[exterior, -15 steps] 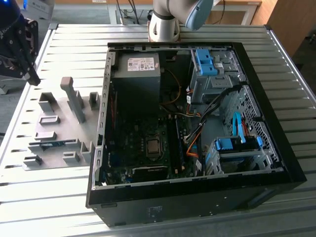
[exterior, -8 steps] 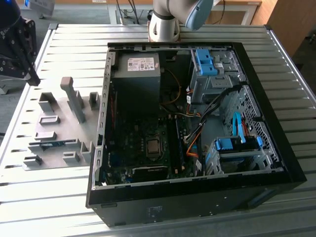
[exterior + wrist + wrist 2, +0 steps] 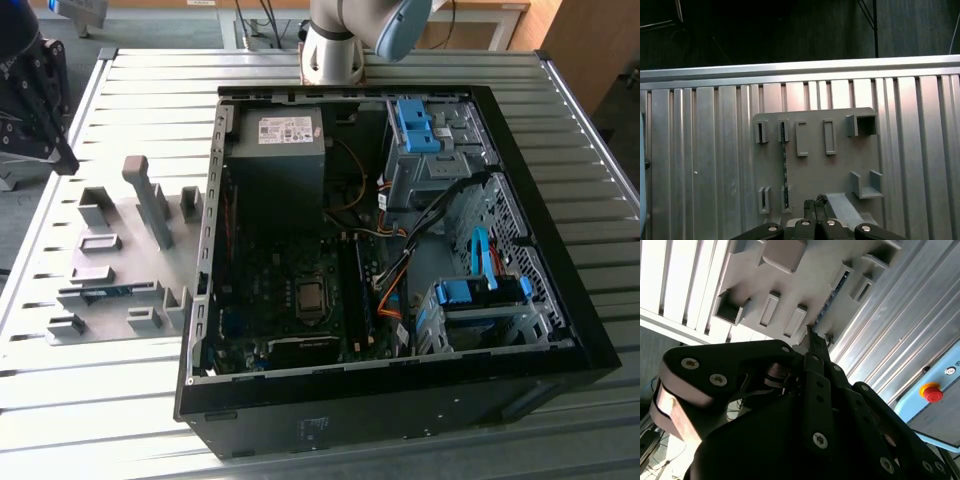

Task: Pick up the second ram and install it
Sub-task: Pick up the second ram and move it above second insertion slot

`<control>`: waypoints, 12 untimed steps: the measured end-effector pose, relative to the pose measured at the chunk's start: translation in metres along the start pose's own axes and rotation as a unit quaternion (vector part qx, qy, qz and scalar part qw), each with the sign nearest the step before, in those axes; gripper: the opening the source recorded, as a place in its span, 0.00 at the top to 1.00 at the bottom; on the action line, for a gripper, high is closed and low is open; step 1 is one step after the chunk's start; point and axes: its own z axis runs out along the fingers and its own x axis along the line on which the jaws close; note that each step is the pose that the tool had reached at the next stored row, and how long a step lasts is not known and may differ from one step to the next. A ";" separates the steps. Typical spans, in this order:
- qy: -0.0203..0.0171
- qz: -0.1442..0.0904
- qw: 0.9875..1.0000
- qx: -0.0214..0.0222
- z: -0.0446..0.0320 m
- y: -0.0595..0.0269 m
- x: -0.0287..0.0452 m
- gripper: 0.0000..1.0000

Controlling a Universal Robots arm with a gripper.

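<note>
From the exterior view's left: my gripper (image 3: 62, 158) hangs at ten o'clock of the grey fixture (image 3: 115, 265). In the first wrist view I see its fingers (image 3: 809, 207) pressed together on nothing. The ram (image 3: 100, 293) stands on edge in a fixture slot, at the fixture's seven o'clock, apart from the fingertips. The open case (image 3: 590, 350) sits at the fixture's three o'clock.

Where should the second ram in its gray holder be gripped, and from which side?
Likely pinch the flat faces at mid-length of the second ram, coming down from above: it stands on edge in the gray holder, its top edge free between the end slots.
</note>
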 end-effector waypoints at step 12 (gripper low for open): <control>0.000 -0.001 1.000 0.000 0.0000 0.0007 0.0000 0.90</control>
